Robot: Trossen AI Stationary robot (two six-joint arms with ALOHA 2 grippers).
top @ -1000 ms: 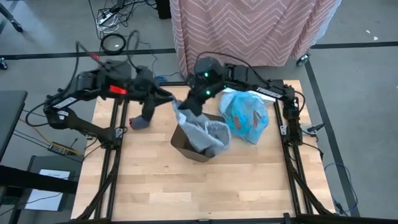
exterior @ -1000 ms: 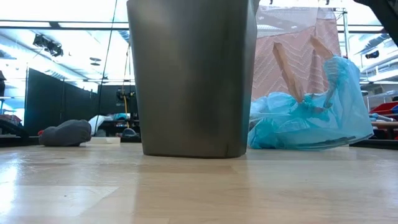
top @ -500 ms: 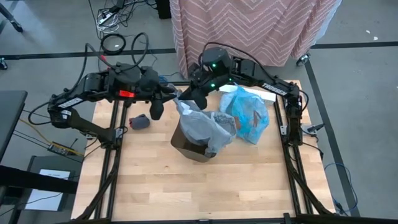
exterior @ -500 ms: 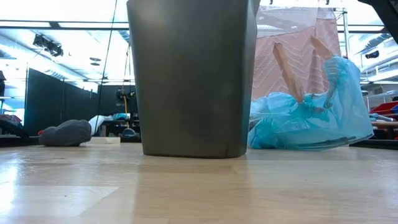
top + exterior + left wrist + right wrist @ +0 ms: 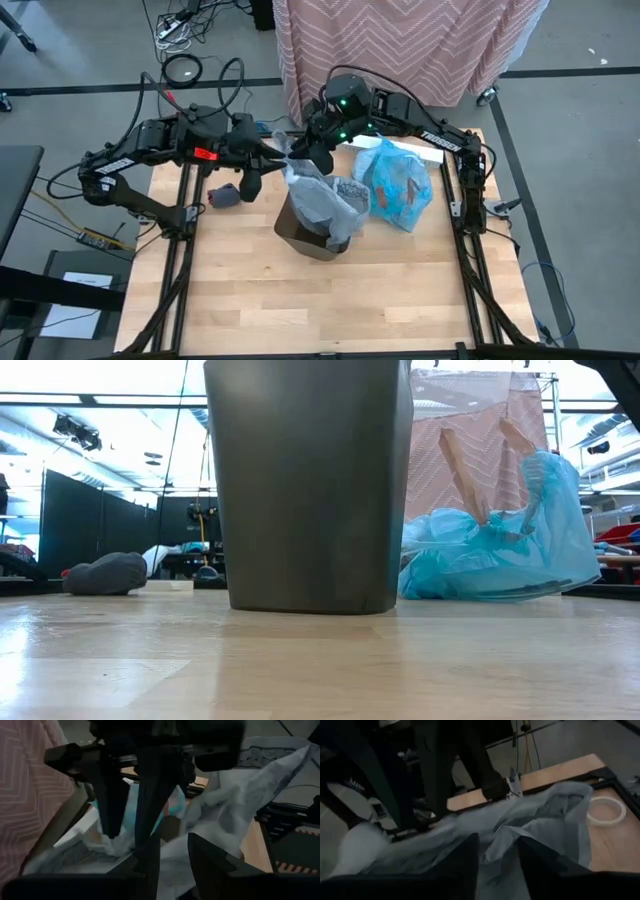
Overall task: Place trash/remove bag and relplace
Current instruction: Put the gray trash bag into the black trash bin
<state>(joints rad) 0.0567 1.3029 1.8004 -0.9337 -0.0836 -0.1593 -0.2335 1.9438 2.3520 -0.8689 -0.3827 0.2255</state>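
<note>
That grey bag looks flimsy and slippery, best pinched at its rim, where the right hand stands part spread and the left hand too

Bin mid-table; filled bag right; lump left.

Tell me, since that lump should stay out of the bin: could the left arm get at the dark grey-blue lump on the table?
Probably yes. The lump lies bare on the table, far below the left gripper, with nothing between them.
</note>
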